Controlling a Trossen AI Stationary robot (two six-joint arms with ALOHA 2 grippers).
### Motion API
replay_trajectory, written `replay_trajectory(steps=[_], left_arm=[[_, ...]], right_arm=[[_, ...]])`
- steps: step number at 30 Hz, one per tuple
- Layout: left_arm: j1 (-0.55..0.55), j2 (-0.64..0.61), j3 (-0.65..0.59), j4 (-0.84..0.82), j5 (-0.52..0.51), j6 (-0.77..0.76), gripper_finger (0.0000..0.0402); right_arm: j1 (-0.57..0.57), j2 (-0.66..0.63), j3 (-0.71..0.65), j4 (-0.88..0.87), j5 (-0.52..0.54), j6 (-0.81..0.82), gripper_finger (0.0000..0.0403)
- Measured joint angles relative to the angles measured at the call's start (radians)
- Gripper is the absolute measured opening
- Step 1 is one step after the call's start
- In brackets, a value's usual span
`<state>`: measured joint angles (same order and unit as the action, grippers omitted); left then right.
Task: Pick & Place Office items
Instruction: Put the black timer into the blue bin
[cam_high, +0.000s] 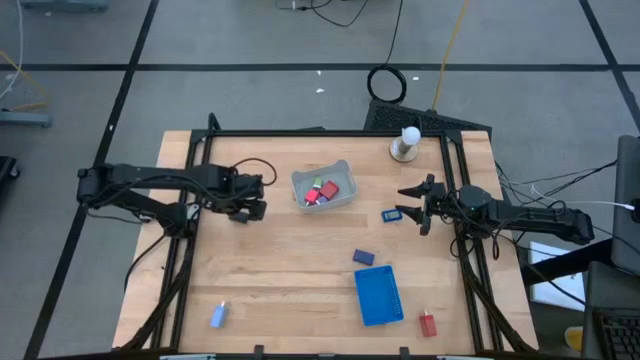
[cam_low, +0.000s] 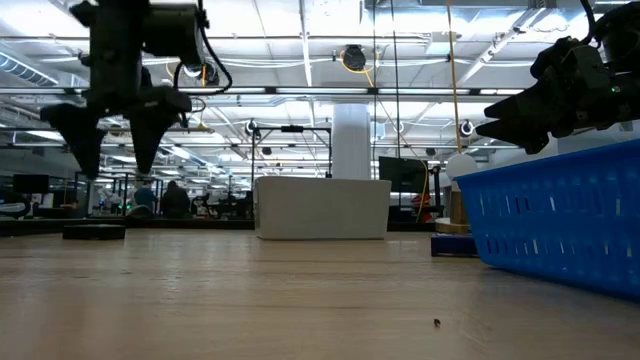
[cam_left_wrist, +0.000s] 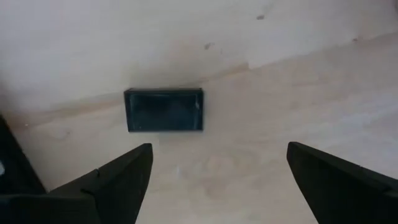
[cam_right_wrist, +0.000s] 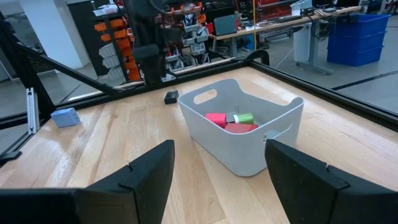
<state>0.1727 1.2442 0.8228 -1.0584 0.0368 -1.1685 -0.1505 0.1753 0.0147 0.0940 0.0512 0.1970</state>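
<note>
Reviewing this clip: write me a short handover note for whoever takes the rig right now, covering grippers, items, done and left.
Left gripper: open, empty, hovering over a black block that lies on the table left of the pale bin.
Right gripper: open, empty, to the right of the bin and facing it.
Done: the bin holds red and green pieces.
Left on the table: the black block, a blue piece by the right gripper, a dark blue block above the blue tray, a red piece right of the tray, and a light blue piece near the front left.
</note>
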Motion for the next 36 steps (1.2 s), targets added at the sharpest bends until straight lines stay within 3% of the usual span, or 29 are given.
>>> replay_trajectory(steps=[18, 36], left_arm=[[0.132, -0.024, -0.186, 0.14, 0.04, 0.177, 0.037], [0.177, -0.024, -0.204, 0.142, -0.012, 0.228, 0.0397]], right_arm=[[0.0, 0.0, 0.0, 0.0, 0.0, 0.0, 0.0242], [0.0, 0.0, 0.0, 0.0, 0.0, 0.0, 0.0242]])
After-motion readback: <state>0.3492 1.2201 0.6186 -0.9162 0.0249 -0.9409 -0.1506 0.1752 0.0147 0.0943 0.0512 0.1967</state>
